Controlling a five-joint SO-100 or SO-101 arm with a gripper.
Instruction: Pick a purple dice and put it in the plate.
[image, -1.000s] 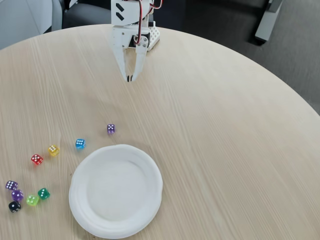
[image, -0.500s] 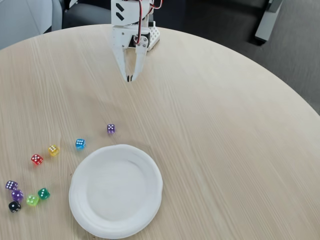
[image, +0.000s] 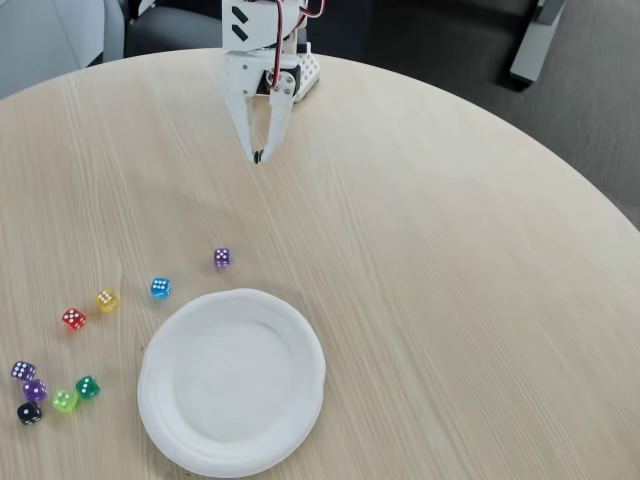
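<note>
Fingers (image: 257, 157) hang pinched together and empty over the counter (image: 450, 280), with the purple dice (image: 222, 258) toward six o'clock, just off the plate (image: 180, 440) rim.

In the fixed view the arm (image: 262, 40) is cut off by the top edge, so only its lower part shows. The round worktop (image: 450, 300) runs past the left, right and bottom edges. Pip counts on the far-left dice (image: 29, 412) are small but readable.
</note>
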